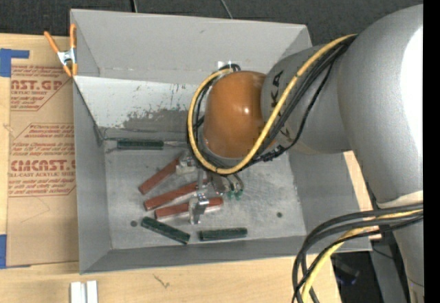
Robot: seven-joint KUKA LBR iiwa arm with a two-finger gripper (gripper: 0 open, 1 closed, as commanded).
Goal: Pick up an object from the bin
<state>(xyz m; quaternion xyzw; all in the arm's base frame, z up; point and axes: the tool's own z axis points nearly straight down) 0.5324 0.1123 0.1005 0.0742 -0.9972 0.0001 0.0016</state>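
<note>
My gripper (203, 203) is low in the middle of the bin, below the arm's orange cover. It sits at the right ends of two reddish-brown flat sticks, one (170, 197) above the other (176, 210), and it covers part of the lower one. A third brown stick (159, 176) lies tilted just to the upper left. Close below the gripper lie two dark green sticks, one (223, 233) level and one (165, 230) slanted to its left.
Another dark green stick (139, 144) lies along the foot of the bin's back wall at the left. The arm and its cables hang over the bin's upper right part and hide the floor there.
</note>
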